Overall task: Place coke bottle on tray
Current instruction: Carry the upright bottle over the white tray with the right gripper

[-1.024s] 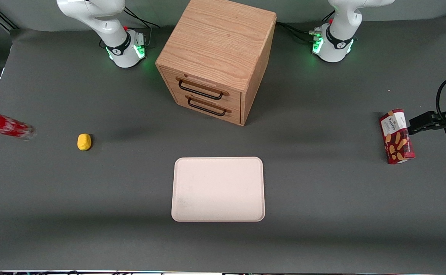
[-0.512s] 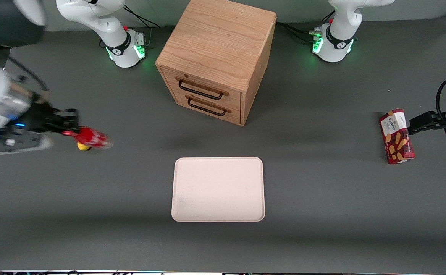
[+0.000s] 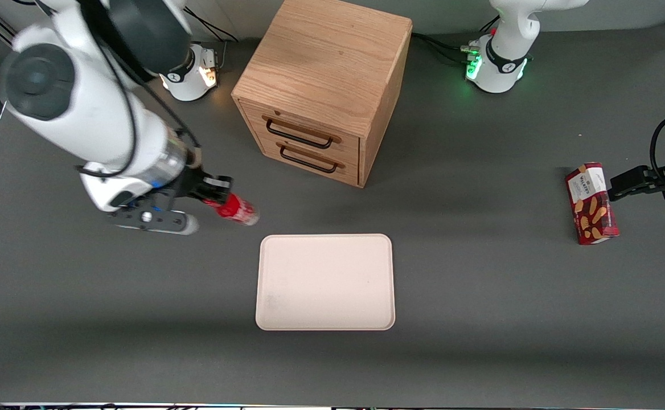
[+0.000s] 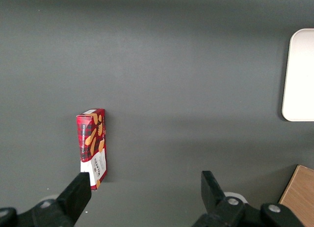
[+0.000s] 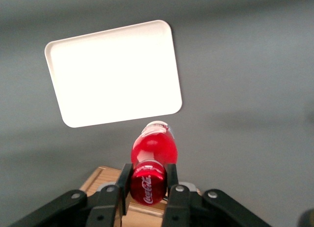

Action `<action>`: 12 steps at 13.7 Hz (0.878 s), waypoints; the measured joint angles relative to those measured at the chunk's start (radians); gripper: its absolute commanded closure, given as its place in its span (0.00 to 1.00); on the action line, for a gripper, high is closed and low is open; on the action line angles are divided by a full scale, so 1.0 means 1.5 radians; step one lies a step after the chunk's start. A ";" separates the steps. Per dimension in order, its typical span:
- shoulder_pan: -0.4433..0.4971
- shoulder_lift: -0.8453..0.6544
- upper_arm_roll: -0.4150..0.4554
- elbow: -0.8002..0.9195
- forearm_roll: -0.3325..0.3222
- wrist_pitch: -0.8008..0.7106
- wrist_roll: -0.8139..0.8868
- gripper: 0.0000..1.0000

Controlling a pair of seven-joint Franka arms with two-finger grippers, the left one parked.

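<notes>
Your gripper [image 3: 214, 195] has its fingers [image 5: 171, 180] clamped on the coke bottle [image 3: 235, 209], which you hold tilted in the air above the bench [image 3: 480, 296]. It hangs just off the tray [image 3: 325, 282], at the corner toward the working arm's end, near the wooden drawer cabinet [image 3: 321, 85].

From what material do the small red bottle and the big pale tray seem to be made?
The small red coke bottle, held in the gripper above the table near the tray, looks like glossy plastic or glass: bright highlights, clear base. The large cream-pink rectangular tray looks like matte moulded plastic: even colour, rounded corners, low rim.
</notes>
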 measured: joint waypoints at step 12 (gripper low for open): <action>0.001 0.175 -0.006 0.010 -0.065 0.199 0.014 1.00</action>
